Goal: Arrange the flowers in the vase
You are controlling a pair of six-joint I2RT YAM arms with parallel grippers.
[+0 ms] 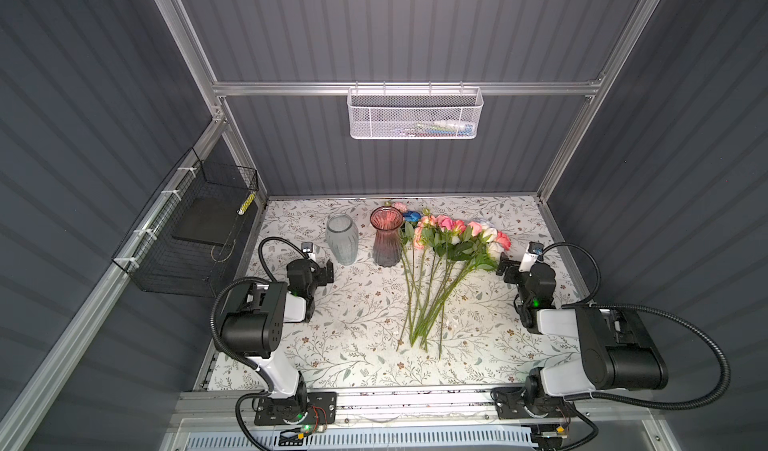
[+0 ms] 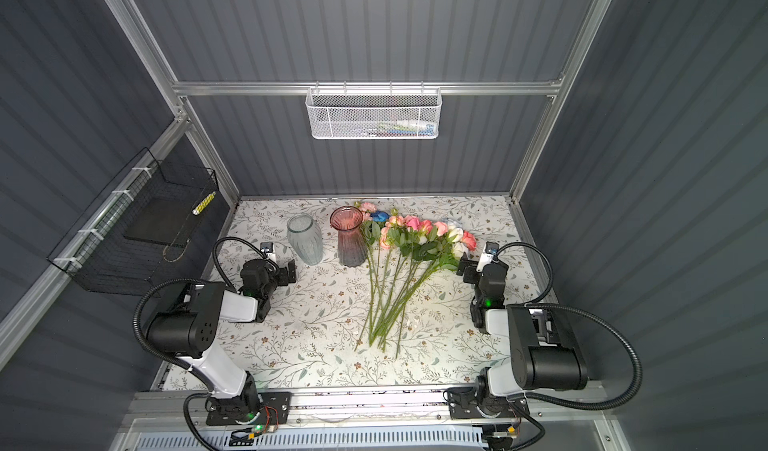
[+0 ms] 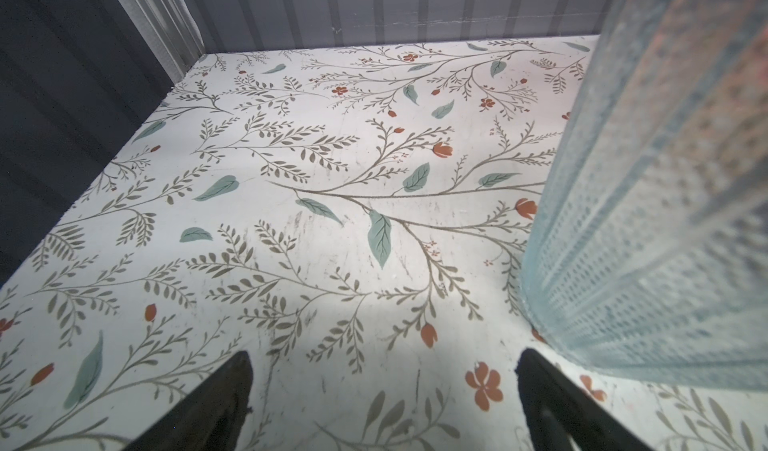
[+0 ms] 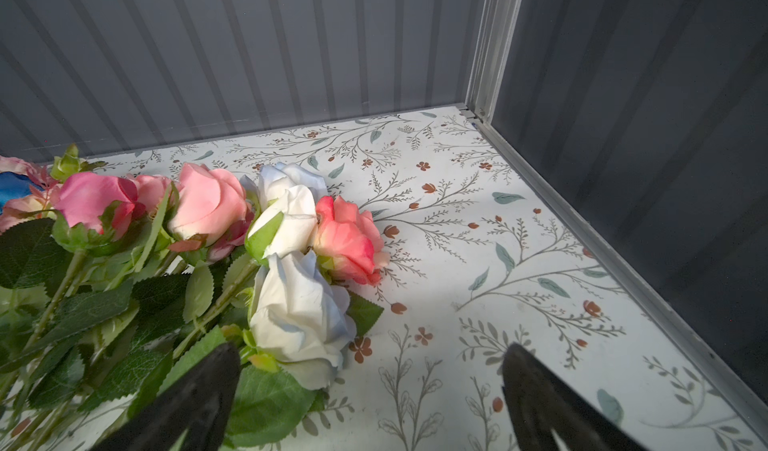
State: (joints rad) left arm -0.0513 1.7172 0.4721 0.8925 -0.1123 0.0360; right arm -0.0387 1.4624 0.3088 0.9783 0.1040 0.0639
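Jaws on both arms gape wide and grip nothing. In both top views the left gripper (image 1: 327,271) (image 2: 289,271) sits toward the table's (image 1: 353,345) left edge, near the clear vase (image 1: 341,239). The pink vase (image 1: 386,241) stands upright beside that one. The flowers (image 1: 449,237) lie flat just right of the pink vase, heads toward the far edge, stems bunching toward the middle. The right gripper (image 1: 505,264) is beside the rightmost heads.

In the left wrist view the black fingertips (image 3: 232,386) frame bare table, with the clear vase (image 3: 665,220) close by one.

In the right wrist view one fingertip (image 4: 208,386) overlaps a leaf (image 4: 266,403) beside a white rose (image 4: 299,316), and the other is over bare table.
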